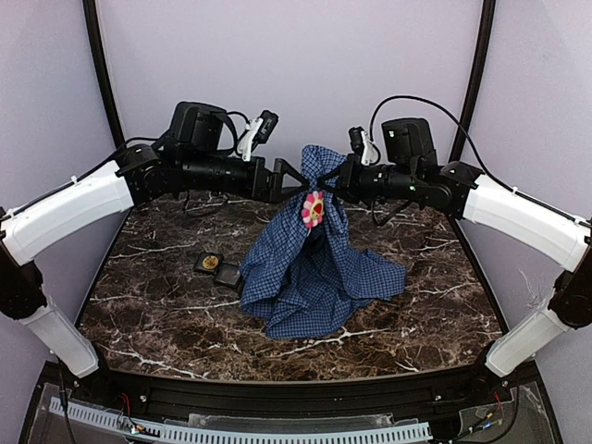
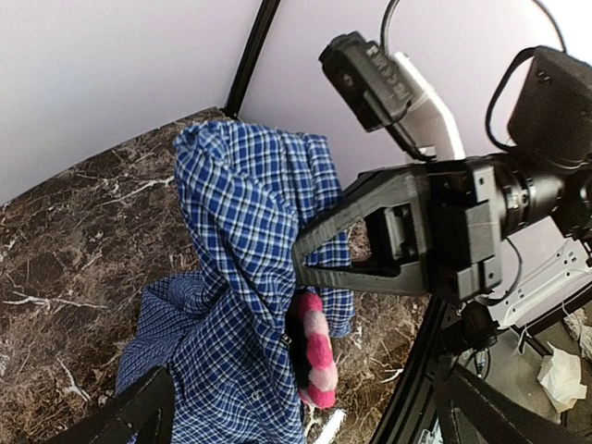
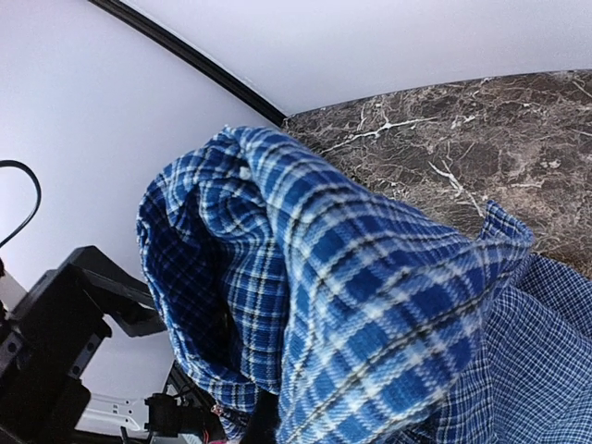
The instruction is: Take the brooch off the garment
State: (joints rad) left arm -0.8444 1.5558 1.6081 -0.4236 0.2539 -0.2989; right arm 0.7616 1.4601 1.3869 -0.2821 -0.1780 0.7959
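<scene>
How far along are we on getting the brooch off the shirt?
Done: right gripper holds the blue checked shirt lifted. In hand: left gripper hangs open near the flower brooch. Left: the brooch is pinned on; grasp it and pull it off.

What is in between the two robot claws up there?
The bunched top of the blue checked shirt, between the open left gripper and the right gripper pinching it, as the top view shows.

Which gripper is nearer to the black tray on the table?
Left. The left gripper hangs open above and right of the tray; the right gripper, pinching the shirt, is farther right.
</scene>
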